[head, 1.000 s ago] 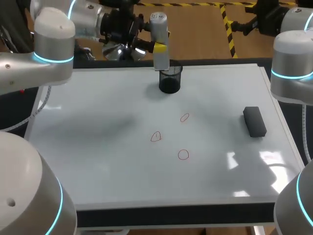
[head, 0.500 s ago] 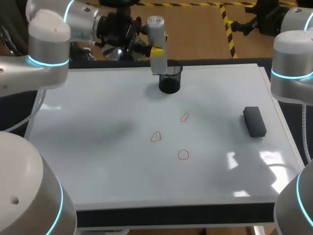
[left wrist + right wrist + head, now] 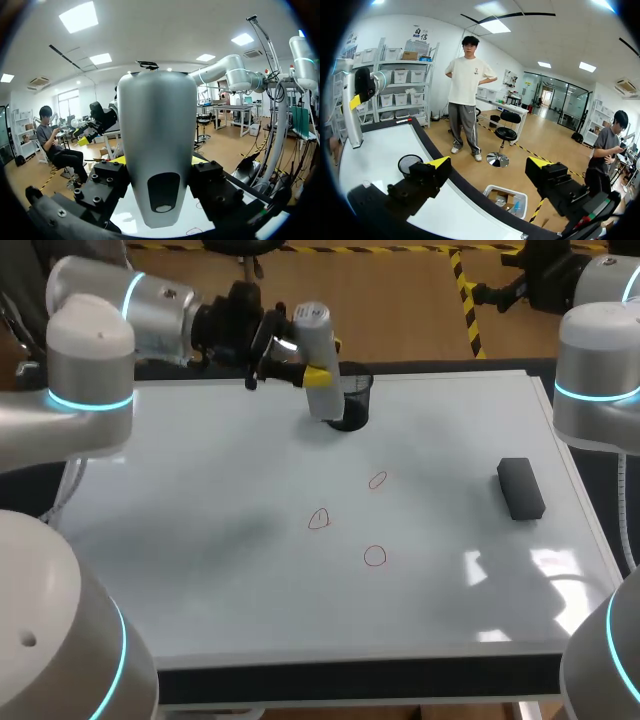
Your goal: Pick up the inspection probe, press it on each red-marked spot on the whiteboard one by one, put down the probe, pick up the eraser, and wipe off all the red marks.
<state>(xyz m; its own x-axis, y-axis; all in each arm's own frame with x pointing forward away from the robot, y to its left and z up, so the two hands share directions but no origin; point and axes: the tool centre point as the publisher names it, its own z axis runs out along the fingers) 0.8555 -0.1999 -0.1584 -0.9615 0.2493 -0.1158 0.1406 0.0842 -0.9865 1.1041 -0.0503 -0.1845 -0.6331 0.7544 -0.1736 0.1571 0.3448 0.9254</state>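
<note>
Inspection probe (image 3: pixel 312 335), a grey cylinder, hangs tilted over the far middle of the whiteboard (image 3: pixel 200 540), pinched in the left pincer (image 3: pixel 316 374), near the black mesh cup (image 3: pixel 352 400). Only the left wrist view shows the dark oval recess at the probe's lower end. Only the head view shows the three red marks (image 3: pixel 374 556) mid-board and the black eraser (image 3: pixel 520 488) lying to the right. The right pincer (image 3: pixel 490 167) is spread, holding nothing, over the tabletop's far edge.

Probe (image 3: pixel 314 335) newly tilted, shifted left
</note>
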